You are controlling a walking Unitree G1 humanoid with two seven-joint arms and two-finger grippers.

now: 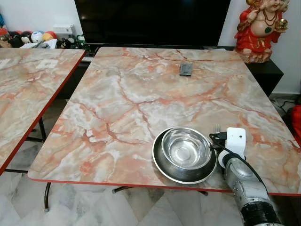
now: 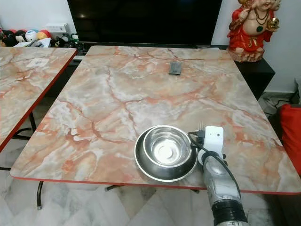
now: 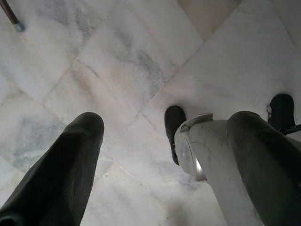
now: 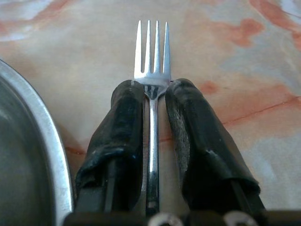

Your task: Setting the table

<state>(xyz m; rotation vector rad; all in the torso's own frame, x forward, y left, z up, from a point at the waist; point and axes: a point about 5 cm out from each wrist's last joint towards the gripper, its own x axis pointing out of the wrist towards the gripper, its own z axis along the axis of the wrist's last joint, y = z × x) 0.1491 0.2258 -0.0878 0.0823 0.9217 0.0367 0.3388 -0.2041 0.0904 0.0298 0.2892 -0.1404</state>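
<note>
The right tool (image 4: 151,141) is clamped on a fork (image 4: 151,70), its two black fingers (image 4: 117,136) pressing the handle from either side just behind the head, so the tines stick out past the fingertips. The fork's long axis runs straight along the fingers, pointing away from the robot toward the far edge of the surface (image 1: 141,94). It sits low over the marble top, just beside the right rim of the steel plate (image 1: 162,172); whether it already touches the top cannot be told. A steel bowl (image 1: 186,148) stands inside that plate, near the surface's front edge. The right arm is plainly the one placed for this job, and the setting-down probably turns on keeping the fork parallel to the plate's side and clear of the rim.

The left tool (image 3: 160,155) hangs idle over the pale tiled floor (image 3: 141,56), fingers spread apart and holding nothing.

Farther off, a small dark object (image 1: 186,69) lies near the far edge, and a red figurine (image 1: 261,28) stands beyond the far right corner.
</note>
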